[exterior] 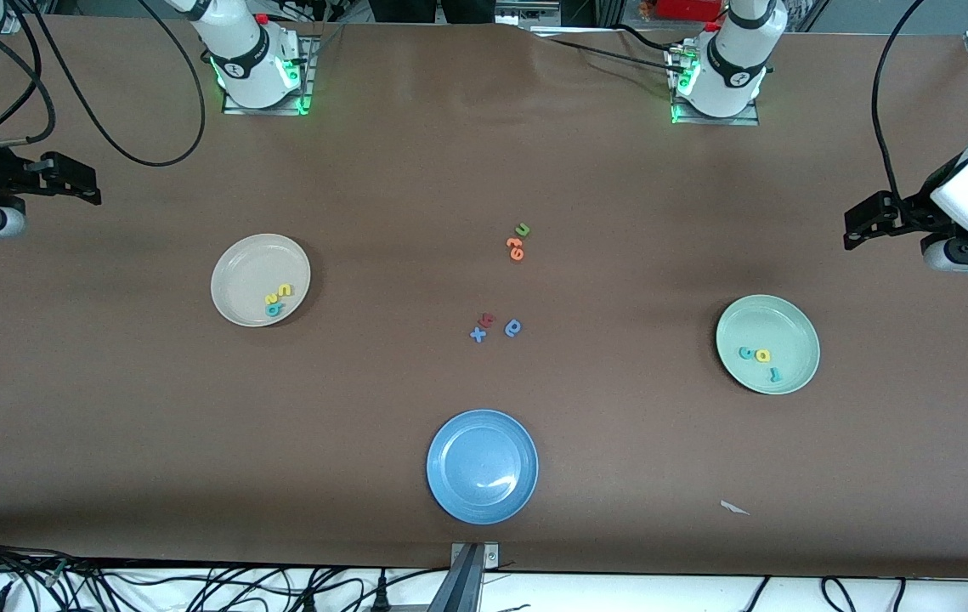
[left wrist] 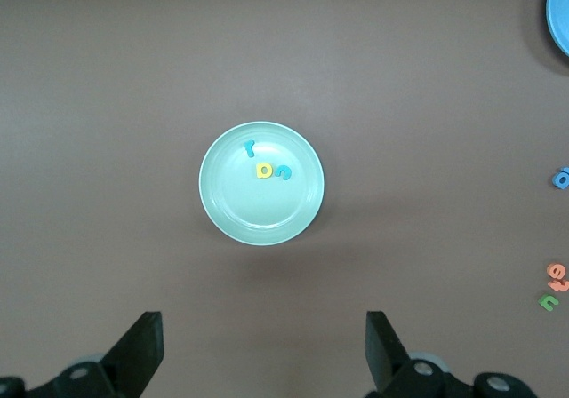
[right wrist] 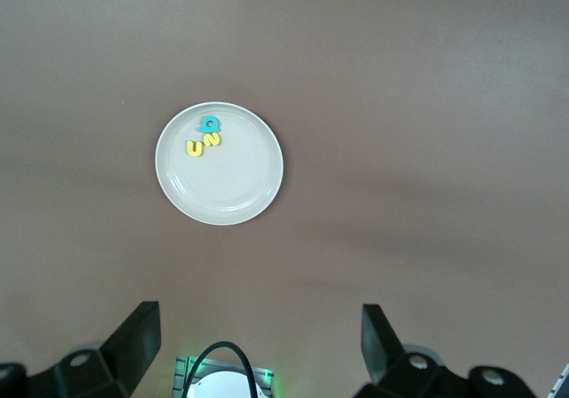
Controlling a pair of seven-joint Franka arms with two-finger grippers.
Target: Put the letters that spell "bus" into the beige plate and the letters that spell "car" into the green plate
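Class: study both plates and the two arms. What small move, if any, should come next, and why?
Probably none beyond holding back: the beige plate holds b, u, s, the green plate holds c, a, r. The left claw and right claw hang open and empty.

blue plate [left wrist: 562, 11] cut off by left wrist view edge | red letter [exterior: 488, 320] too small to be read | both arms cropped in front view

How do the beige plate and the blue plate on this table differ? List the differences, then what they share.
The beige plate is cream; the blue plate is bright blue. The beige plate holds three small foam letters; the blue plate holds none. The blue plate lies nearer the front camera. Both are round, shallow and similar in size.
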